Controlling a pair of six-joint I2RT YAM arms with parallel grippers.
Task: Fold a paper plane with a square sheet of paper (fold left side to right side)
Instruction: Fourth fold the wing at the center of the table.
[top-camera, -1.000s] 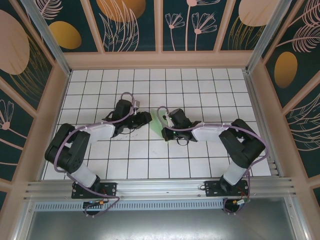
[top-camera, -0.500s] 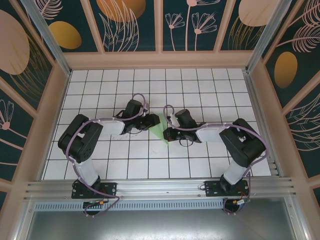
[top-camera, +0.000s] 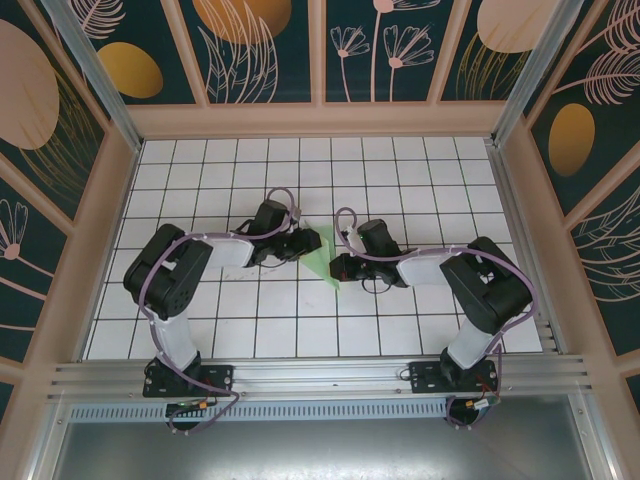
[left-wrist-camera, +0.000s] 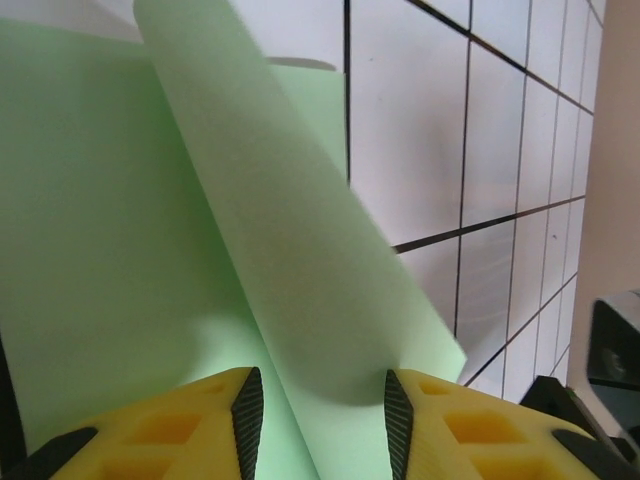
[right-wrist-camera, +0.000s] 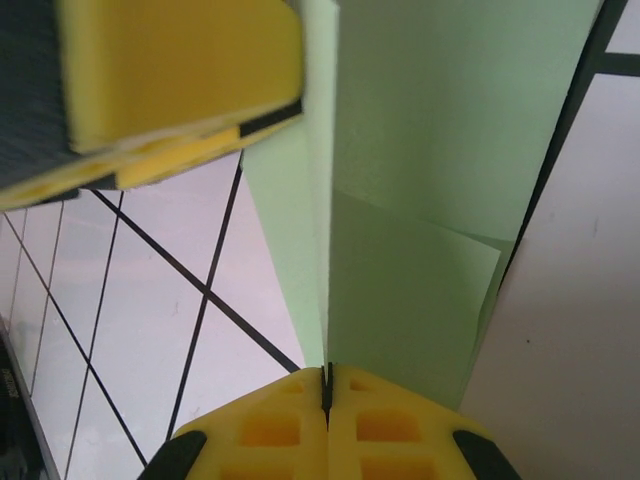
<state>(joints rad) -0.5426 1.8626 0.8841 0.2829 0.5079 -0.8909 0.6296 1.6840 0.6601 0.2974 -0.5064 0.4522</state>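
**Left arm closes in on the half-folded paper**

Swinging its elbow inward over the last second, the left arm has brought the left gripper (top-camera: 305, 243) right up to the left edge of the green paper (top-camera: 322, 256). The right gripper (top-camera: 338, 266) has stayed beside that paper, on its right side. The paper itself lies on the white tiled table (top-camera: 400, 180), between the two grippers.

From the left wrist, the left jaws stand apart with a raised, curling flap (left-wrist-camera: 300, 250) of the paper rising between the pads. They straddle it rather than squeeze it. On the paper's other side the right jaws are pressed together, and a thin upright edge of the paper runs straight into their seam, so they look clamped on it.

By my reckoning the job is midway. The paper already reads as a narrow wedge with layers overlapping, so some folds are made. The lifted flap isn't laid across to the right or creased flat yet, and the slim dart shape is not there.
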